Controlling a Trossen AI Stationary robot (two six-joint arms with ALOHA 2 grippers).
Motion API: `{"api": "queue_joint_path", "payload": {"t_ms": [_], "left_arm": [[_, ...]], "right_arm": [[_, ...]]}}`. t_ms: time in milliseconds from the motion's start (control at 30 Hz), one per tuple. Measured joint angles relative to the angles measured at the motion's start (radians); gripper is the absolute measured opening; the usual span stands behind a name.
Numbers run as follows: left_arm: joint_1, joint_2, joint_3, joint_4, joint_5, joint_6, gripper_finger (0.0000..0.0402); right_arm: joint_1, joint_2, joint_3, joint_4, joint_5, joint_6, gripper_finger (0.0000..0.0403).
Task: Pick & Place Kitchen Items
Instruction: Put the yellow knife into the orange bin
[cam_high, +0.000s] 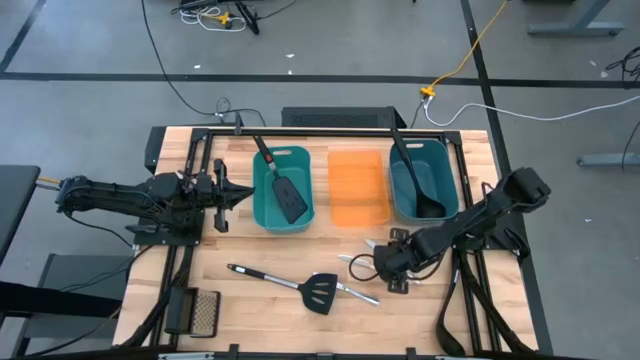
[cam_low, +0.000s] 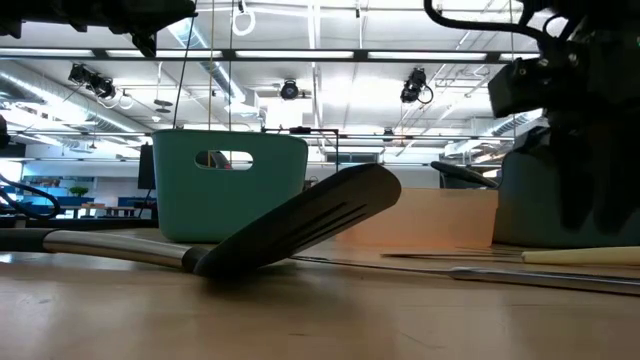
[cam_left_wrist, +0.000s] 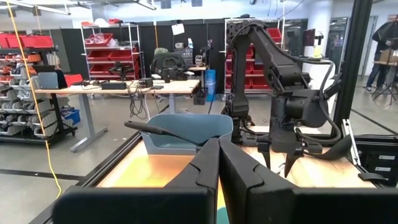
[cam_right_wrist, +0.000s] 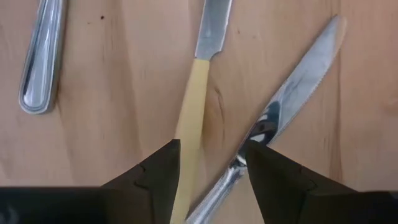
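my right gripper covers most of the yellow-handled knife from above. its blade tip runs off the wrist picture's edge. the silver knife beside it loses its handle end behind my finger.

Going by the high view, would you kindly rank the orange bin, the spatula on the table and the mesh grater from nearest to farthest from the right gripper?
From the right gripper:
1. Orange bin, just behind it, middle of the row.
2. Spatula on the table, toward the left arm's side; close to the bin's rank.
3. Mesh grater, far front corner on the left arm's side.
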Motion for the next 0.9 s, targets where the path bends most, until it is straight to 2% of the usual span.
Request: {"api": "queue_joint_path", "payload": {"t_ms": [267, 600, 900], "left_arm": [[0.000, 0.000, 0.000, -0.001, 0.000, 0.001, 0.0014], [0.000, 0.000, 0.000, -0.001, 0.000, 0.002, 0.0014], [0.000, 0.000, 0.000, -0.001, 0.000, 0.000, 0.0014]], "right_arm": [[0.032, 0.039, 0.000, 0.016, -0.049, 0.018, 0.0180], [0.056, 0.075, 0.000, 0.055, -0.037, 0.023, 0.0146], [0.056, 0.126, 0.003, 0.077, -0.045, 0.033, 0.0134]]}}
